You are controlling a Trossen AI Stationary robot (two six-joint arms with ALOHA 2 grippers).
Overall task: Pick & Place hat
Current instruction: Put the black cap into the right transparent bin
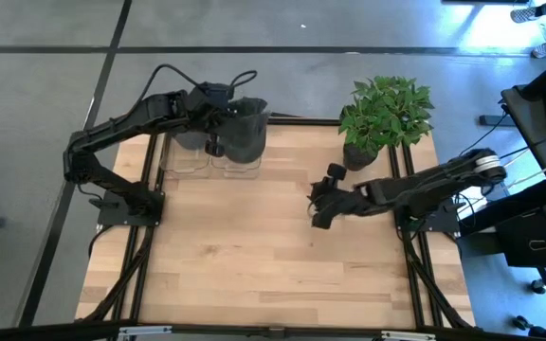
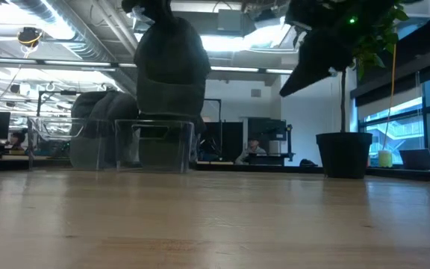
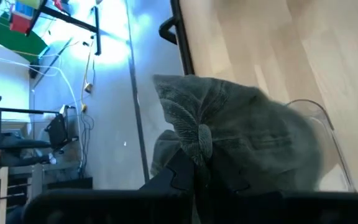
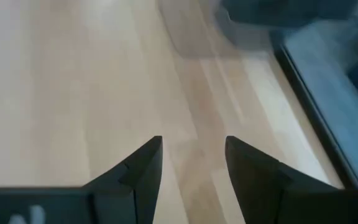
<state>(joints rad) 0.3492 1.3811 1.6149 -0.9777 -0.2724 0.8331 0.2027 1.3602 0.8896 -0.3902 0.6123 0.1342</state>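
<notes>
A: Left gripper (image 1: pixel 218 126) is pinched tight on the hat (image 1: pixel 243 128), dangling it over the clear bin (image 1: pixel 236 163) at the table's (image 1: pixel 254 256) back edge.

B: Right gripper (image 1: pixel 318 210) sits mid-table, fingers apart, empty. Floppy hat could snag the bin's rim and hang outside.

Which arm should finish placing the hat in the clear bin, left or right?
Left. The left gripper already holds the hat directly above the clear bin at the table's far edge. The right gripper is open and empty over bare wood near the plant, well away from the bin.
</notes>
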